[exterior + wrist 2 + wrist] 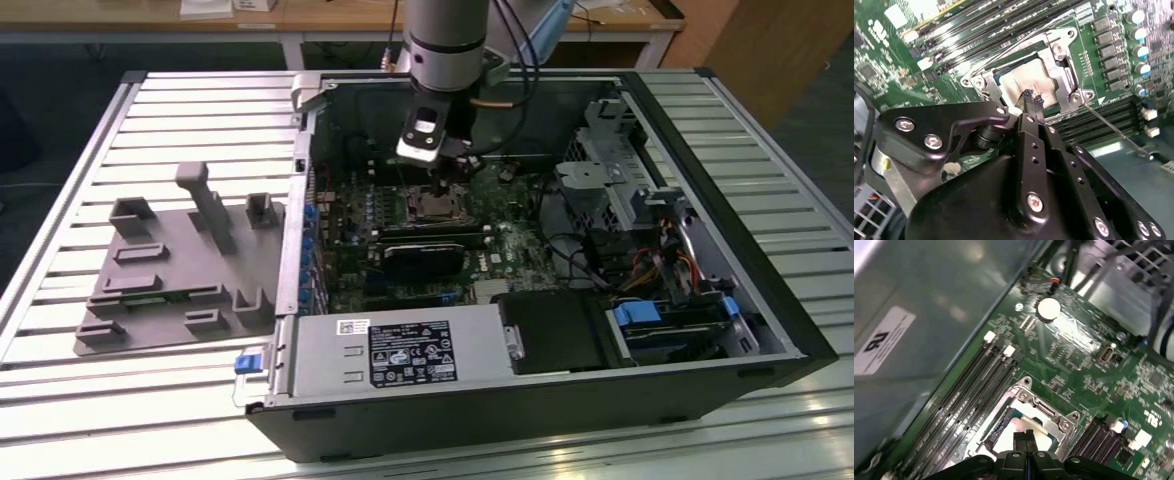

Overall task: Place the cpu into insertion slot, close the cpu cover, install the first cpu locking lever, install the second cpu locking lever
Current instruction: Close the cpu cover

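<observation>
One black gripper [1032, 99], fingertips pressed together on nothing, is hanging directly over your small pale silver-grey square cpu [1021, 80], which is sitting in the silvery-rimmed square insertion slot [998, 80] of the green circuit board [889, 45].

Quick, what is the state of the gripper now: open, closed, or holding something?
Gripper: closed, fingertips pressed together with nothing between them, tips over the cpu.

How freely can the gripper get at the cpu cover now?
Probably yes: the gripper hangs just above the cpu, fingers shut, and nothing lies between it and the cover around the chip.
</observation>
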Tool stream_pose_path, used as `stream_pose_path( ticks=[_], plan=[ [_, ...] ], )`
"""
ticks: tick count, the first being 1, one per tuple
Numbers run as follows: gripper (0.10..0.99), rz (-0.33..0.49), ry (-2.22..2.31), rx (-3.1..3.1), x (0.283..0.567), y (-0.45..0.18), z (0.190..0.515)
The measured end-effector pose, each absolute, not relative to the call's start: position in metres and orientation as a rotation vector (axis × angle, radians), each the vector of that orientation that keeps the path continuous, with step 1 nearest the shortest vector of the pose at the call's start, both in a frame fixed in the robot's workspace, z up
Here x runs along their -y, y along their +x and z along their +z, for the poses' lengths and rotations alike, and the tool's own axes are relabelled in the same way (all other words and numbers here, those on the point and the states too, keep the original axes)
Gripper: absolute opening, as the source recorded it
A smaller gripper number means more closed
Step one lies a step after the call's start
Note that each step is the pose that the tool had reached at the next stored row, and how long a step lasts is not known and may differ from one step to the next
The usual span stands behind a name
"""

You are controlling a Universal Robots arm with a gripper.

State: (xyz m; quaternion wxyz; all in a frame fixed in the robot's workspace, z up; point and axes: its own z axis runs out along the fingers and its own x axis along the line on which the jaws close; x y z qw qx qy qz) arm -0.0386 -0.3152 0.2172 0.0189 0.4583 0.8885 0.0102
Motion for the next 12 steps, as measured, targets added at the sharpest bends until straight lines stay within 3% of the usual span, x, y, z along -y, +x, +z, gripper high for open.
stream_pose_path(
  ticks=[12],
  plan=[
    [0.102,0.037,1.115,-2.898,0.3152,-0.0386,0.2164]
  ],
)
